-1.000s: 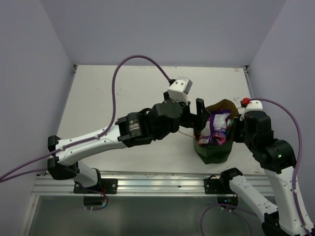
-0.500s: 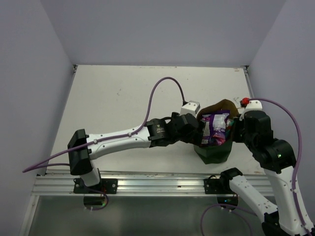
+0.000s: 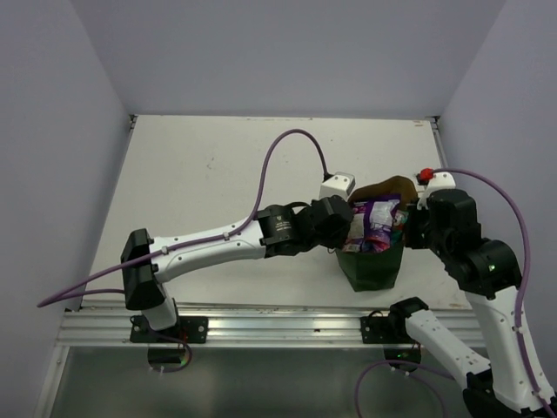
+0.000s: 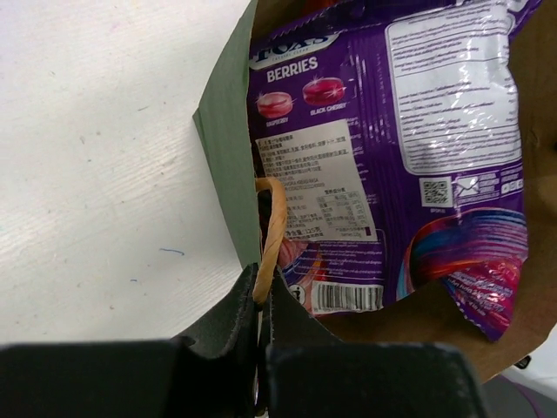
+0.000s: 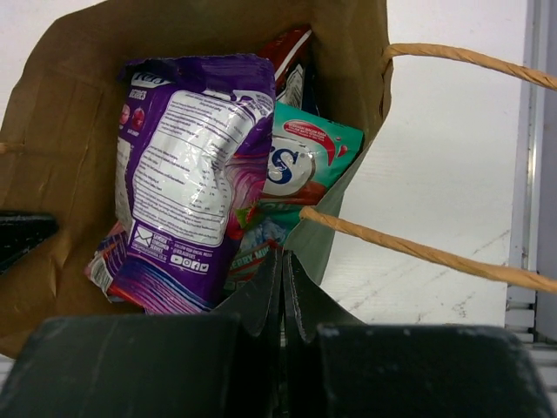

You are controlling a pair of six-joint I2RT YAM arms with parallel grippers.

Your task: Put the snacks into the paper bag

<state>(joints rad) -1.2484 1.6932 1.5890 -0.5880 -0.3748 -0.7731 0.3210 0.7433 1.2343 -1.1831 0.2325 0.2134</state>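
Observation:
The paper bag (image 3: 372, 272), dark green outside and brown inside, stands upright between my two arms near the table's front edge. Snacks fill it: a purple berry packet (image 4: 392, 131) on top, a teal pack (image 5: 300, 165) and a red pack (image 5: 291, 48) beside it. My left gripper (image 4: 263, 289) is shut on the bag's brown cord handle (image 4: 277, 218) at the left rim. On the opposite side, my right gripper (image 5: 283, 259) is shut on the green rim (image 5: 335, 235). In the top view the left gripper (image 3: 346, 228) and right gripper (image 3: 407, 228) flank the bag's mouth.
One cord handle loops out to the right over the white table (image 3: 226, 165). An aluminium rail (image 3: 278, 318) runs along the near edge. A red knob (image 3: 426, 174) sits behind the right wrist. Purple cables arc over both arms.
My left arm dropped lower and came in to the bag's left rim, and its jaws went from open to shut on the cord handle. The right arm and bag shifted slightly.

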